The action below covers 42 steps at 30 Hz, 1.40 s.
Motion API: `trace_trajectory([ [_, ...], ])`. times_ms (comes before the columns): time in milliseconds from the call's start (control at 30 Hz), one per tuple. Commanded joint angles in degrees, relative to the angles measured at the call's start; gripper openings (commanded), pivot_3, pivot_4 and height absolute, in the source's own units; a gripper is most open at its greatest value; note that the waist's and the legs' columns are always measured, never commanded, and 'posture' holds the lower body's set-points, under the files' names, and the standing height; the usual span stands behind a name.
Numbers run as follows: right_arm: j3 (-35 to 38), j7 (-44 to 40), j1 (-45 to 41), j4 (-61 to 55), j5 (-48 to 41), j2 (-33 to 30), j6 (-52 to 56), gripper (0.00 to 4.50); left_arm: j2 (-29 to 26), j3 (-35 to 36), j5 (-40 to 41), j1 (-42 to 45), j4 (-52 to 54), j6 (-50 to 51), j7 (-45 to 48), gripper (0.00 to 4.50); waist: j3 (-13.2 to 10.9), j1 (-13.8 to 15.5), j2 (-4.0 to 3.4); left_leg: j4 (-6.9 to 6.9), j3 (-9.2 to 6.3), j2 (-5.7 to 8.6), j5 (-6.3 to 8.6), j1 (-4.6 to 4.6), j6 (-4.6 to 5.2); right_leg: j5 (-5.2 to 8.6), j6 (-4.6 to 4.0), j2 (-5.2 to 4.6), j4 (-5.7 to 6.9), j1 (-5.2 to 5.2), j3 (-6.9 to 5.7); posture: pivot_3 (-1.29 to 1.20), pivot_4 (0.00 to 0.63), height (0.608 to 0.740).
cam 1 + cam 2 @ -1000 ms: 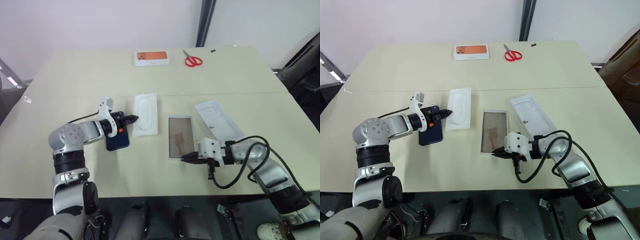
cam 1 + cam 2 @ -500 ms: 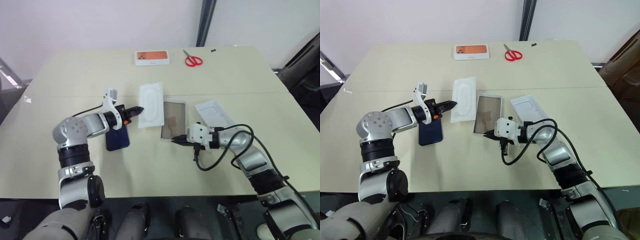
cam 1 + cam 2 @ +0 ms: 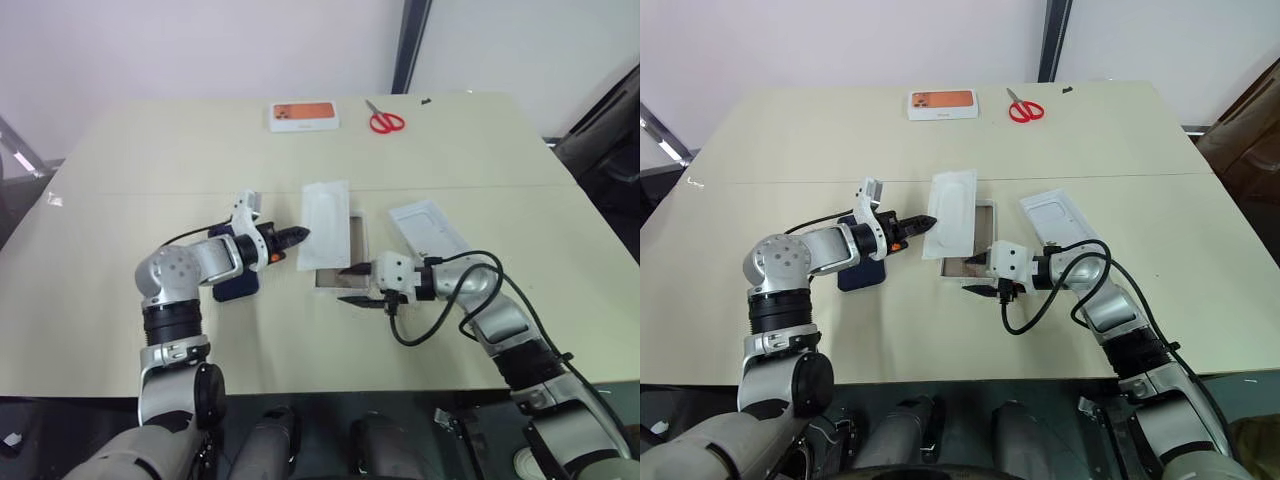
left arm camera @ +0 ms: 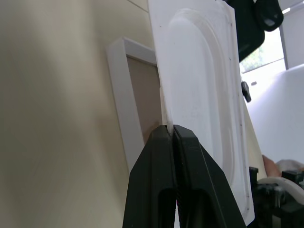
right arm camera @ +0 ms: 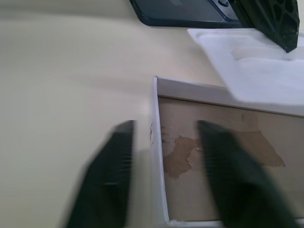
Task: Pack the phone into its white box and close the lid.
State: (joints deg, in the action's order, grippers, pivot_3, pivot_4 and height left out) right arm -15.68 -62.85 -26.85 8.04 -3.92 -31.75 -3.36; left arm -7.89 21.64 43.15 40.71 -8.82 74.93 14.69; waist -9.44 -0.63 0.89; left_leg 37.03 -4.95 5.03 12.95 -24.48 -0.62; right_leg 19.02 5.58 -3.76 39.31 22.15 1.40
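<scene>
Left eye view: on the table (image 3: 120, 180), the lid (image 3: 432, 232) lies apart at the right. The white box (image 3: 356, 222) sits centre, still empty, partly covered by the thin insert (image 3: 326, 224) that the left gripper (image 3: 298, 238) pinches by its edge. The phone (image 3: 238, 285) lies unpacked under the left arm. The right gripper (image 3: 350, 285) stands spread at the box's near wall, holding nothing. Judged: packing and closing remain.

navy phone (image 3: 862, 272) — red scissors (image 3: 1024, 108)
</scene>
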Motion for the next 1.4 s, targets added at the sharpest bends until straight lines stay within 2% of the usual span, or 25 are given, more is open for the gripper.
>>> trace_trajectory([
  [33,4.7,0.1,2.0,-4.6,-3.0,-2.9,0.2,3.86,0.1,-1.2,0.5,0.0,2.1,-0.7,0.3,0.00,0.0,0.1,0.00,0.00,0.00,0.00,0.00,0.00,0.00,0.00,0.00,0.00,0.00,0.00,0.00,0.00,0.150,0.734],
  [233,13.5,1.1,7.7,-6.8,-7.4,-8.9,2.4,3.86,1.2,-4.9,-0.9,-1.1,2.5,-2.3,0.5,0.00,0.0,0.2,0.00,0.00,0.00,0.01,0.00,0.00,0.01,0.00,0.00,-0.02,-0.03,-0.05,0.00,0.00,0.150,0.734],
  [333,17.0,3.0,9.0,-5.4,-9.0,-9.1,3.0,3.86,1.8,-6.0,-1.1,-1.6,2.7,-1.7,-0.4,0.00,0.0,0.0,0.00,-0.03,0.00,0.00,0.01,0.01,0.01,0.00,0.00,-0.01,-0.04,-0.05,0.01,0.00,0.150,0.734],
  [467,17.2,4.6,9.5,-4.6,-7.6,-8.8,1.7,3.86,2.5,-6.3,-2.1,-2.0,3.0,-3.0,-1.9,0.00,0.0,-0.1,0.00,-0.05,0.01,-0.01,0.01,0.01,0.01,0.00,0.00,0.01,-0.02,-0.02,0.03,0.00,0.150,0.734],
  [567,16.4,5.4,9.4,-4.9,-7.1,-8.2,1.2,3.90,3.2,-5.7,-1.9,-1.7,2.9,-3.1,-2.6,0.85,0.0,0.0,0.00,-0.03,0.02,-0.01,0.00,0.01,0.01,0.00,0.00,0.00,-0.03,-0.02,0.03,0.00,0.150,0.734],
  [767,15.8,6.7,7.5,-3.0,-6.2,-6.9,-0.2,3.90,3.7,-5.5,-1.6,-1.5,5.0,-3.4,-4.0,3.75,0.0,0.1,0.00,0.01,0.02,0.00,0.00,0.01,0.01,0.00,0.00,0.00,-0.03,-0.07,0.02,0.00,0.150,0.734],
  [867,15.5,7.6,5.3,-1.2,-5.9,-5.7,-1.3,3.90,4.1,-3.7,1.1,-0.7,6.7,-1.8,-3.9,3.75,0.0,0.1,0.00,0.01,0.02,0.00,0.00,0.01,0.01,0.00,0.00,0.00,-0.03,-0.06,0.02,0.00,0.150,0.734],
  [1233,14.2,9.2,1.0,3.2,-3.8,-3.4,-5.0,3.90,2.5,-3.5,2.5,-0.6,11.0,1.7,-4.2,3.75,0.0,0.1,0.00,0.01,0.03,0.00,0.00,0.01,0.00,0.00,0.00,0.01,-0.02,-0.05,0.02,0.00,0.150,0.734],
  [1400,13.6,10.3,-1.3,2.9,-3.7,-1.8,-2.6,3.90,-0.3,-2.6,3.9,-0.5,12.8,2.2,-2.0,3.75,0.0,-0.2,0.00,-0.04,0.03,-0.02,0.00,0.01,0.00,0.00,0.00,0.04,-0.01,0.02,0.04,0.00,0.150,0.734],
])
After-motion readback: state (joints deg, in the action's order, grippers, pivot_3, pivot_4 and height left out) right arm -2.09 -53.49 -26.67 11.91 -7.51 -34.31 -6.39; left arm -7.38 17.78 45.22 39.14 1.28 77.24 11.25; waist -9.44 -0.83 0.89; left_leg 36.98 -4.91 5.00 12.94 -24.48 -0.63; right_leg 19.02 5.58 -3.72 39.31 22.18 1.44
